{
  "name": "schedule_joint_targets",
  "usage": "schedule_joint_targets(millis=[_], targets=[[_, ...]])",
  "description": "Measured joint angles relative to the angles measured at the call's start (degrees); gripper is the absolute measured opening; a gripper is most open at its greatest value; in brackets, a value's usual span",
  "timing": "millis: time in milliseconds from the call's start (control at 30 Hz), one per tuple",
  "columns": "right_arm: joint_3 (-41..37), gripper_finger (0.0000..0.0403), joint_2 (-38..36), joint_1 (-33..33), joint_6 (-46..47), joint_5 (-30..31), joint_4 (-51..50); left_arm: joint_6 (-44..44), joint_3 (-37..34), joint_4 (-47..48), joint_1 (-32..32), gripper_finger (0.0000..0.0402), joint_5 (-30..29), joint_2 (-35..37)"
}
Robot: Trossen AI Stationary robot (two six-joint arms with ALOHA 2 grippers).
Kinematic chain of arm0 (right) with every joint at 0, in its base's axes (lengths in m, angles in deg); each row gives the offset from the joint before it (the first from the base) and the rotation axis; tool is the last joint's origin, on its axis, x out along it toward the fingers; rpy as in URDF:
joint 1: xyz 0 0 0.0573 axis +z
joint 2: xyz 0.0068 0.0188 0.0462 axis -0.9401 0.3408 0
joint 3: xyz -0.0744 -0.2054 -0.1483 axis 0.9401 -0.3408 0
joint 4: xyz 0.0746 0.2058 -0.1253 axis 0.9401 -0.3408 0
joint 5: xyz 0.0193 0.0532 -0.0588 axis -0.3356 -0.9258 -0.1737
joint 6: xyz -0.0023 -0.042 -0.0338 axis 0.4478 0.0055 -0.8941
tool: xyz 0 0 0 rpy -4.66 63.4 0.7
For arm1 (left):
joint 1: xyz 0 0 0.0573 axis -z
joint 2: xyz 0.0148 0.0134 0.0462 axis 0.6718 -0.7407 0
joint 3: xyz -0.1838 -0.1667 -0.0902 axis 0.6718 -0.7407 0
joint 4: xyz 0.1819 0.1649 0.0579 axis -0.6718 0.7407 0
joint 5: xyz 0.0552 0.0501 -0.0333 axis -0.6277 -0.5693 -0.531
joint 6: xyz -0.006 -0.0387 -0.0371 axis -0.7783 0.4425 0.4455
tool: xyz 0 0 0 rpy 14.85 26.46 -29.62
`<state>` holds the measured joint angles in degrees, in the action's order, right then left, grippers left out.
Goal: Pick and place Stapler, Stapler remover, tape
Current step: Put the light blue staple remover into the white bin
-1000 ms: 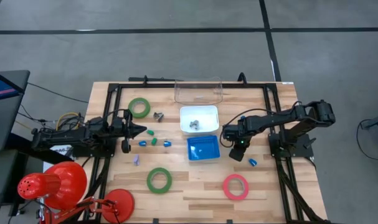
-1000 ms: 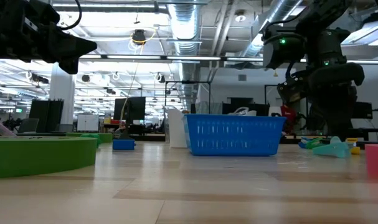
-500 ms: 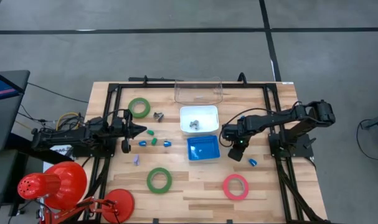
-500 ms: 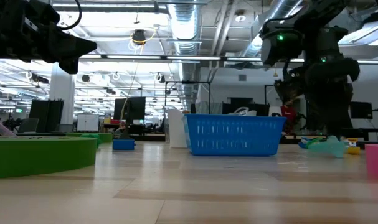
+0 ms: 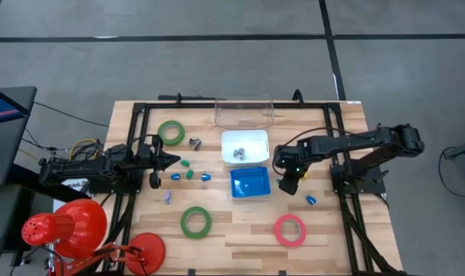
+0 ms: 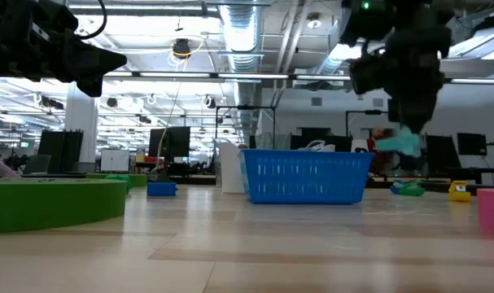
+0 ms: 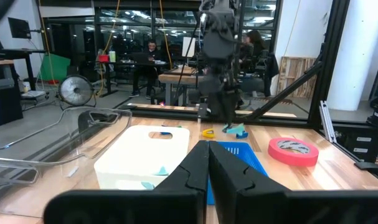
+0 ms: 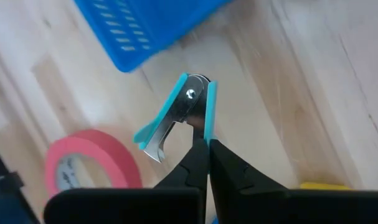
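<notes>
While the left claw (image 5: pixel 173 160) sits shut w/ nothing in it, parked over the bench (image 5: pixel 240 230) near the green tape ring (image 5: pixel 171 132) at the back left, the right claw (image 8: pixel 202 140) does the work: fingers pinched tight on the teal staple remover (image 8: pixel 179 114), carrying it clear of the bench just beside the blue basket (image 5: pixel 250 182), on its right side. In the low view the remover (image 6: pixel 399 143) hangs above basket-rim height.

Handling, as a guess: remover looks light, stiff, plastic wings over metal jaws. Grip is on one thin wing tip only, so it can pivot or slip; smooth plastic, small contact. Better hold would be across both wings near the rivet, but it's prob. fine for a short carry if moved gently.

Other items: white bin (image 5: pixel 244 146) behind the blue one, clear tray (image 5: pixel 243 112) at the back edge, second green ring (image 5: pixel 195 221) and pink-red ring (image 5: pixel 289 230) toward the front. Rings look rigid, flat, light; pinch through the rim wall, one finger inside the hole.
</notes>
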<state>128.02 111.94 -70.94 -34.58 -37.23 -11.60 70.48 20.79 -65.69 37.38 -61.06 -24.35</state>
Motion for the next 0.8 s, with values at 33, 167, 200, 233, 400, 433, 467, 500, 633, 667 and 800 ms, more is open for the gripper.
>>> schedule_joint_targets(millis=[33,167,200,233,400,433,467,500,633,667,800], targets=[[0.6,0.0,-0.4,-0.1,0.0,-0.1,0.0,0.0,0.0,0.0,0.0,0.0003,0.0,0.0],[3.1,0.0,-1.3,-1.3,-1.4,-0.2,0.1,0.0,0.0,0.0,0.0,0.0003,0.0,0.0],[3.8,0.0,-1.3,-1.8,-2.0,-0.1,0.0,0.0,0.0,0.0,0.0,0.0003,0.0,0.0],[4.5,0.0,-1.3,-2.3,-2.7,-0.2,0.1,0.0,0.0,0.0,0.0,0.0003,0.0,0.0],[7.9,0.0,-0.8,-5.4,-6.5,-0.1,0.8,0.0,0.0,0.0,0.0,0.0003,0.0,0.0],[8.4,0.0,-0.8,-6.2,-7.4,0.0,0.7,0.0,0.0,0.0,0.0,0.0003,0.0,0.0],[8.9,0.0,-0.9,-6.9,-8.3,0.1,1.2,0.0,0.0,0.0,0.0,0.0003,0.0,0.0],[9.2,0.0,-0.7,-7.7,-9.0,0.1,1.9,0.0,0.0,0.0,0.0,0.0003,0.0,0.0],[10.0,0.0,-0.5,-11.1,-11.4,0.1,4.2,0.0,0.0,0.0,0.0,0.0003,0.0,0.0],[10.1,0.0,-0.5,-11.9,-12.0,0.1,5.3,0.0,0.0,0.0,0.0,0.0003,0.0,0.0],[10.1,0.0,0.2,-14.8,-14.3,0.3,8.9,0.0,0.0,0.0,0.0,0.0003,0.0,0.0]])
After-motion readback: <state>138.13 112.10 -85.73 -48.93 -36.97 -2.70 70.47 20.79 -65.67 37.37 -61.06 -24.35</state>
